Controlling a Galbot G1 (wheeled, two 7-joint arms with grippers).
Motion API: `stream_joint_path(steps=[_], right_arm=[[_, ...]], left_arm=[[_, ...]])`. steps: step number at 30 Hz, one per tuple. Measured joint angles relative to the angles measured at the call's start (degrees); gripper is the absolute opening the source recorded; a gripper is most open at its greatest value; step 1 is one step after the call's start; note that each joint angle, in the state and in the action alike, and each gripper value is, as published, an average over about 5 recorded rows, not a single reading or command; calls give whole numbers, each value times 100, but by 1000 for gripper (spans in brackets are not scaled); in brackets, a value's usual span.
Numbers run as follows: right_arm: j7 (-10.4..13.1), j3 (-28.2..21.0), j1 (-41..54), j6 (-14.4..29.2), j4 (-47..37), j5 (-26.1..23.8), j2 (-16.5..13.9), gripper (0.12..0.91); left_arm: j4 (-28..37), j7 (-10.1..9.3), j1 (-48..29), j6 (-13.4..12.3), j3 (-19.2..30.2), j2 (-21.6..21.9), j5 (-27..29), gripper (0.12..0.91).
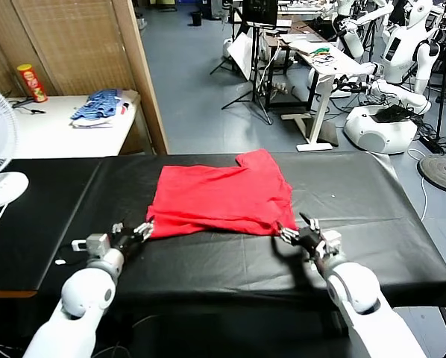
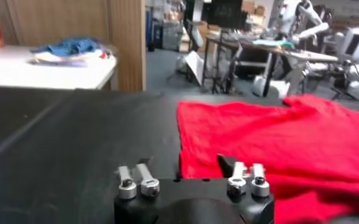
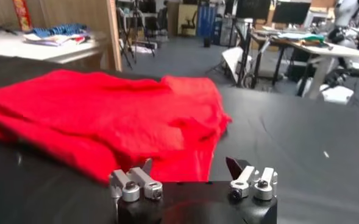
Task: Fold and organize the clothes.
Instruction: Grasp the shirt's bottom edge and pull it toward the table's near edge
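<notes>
Red T-shirt (image 1: pixel 219 198) lies folded on the black tabletop (image 1: pixel 372 224), between my two claws and just ahead of them. My left claw (image 1: pixel 139 230) sits at the shirt's near-left corner, jaws spread wide, holding nothing. My right claw (image 1: pixel 296 234) sits at the near-right corner, jaws likewise apart and empty. The cloth edge lies right by the fingertips of both.
</notes>
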Motion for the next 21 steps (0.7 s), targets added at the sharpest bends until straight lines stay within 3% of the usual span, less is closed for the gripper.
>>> stream_joint_path(steps=[5,8,16,18,21], right_arm=[[-9,-4,-54,30,80,-72,11,582],[-4,-3,-77,44,144,-121,7,490],[113,38,-191,-29,324,-133,-32,169],[160,61,-244,-90,402,-116,-53,137],[265,104,-329,-238,542,-57,-85,128]], left_arm=[[33,7,81,95,-35,-31,-263,774],[54,38,102,97,-63,-33,-326,660],[69,139,117,111,-37,-23,-255,212],[46,138,135,90,-10,-6,-113,147],[-13,135,194,12,35,60,255,131]])
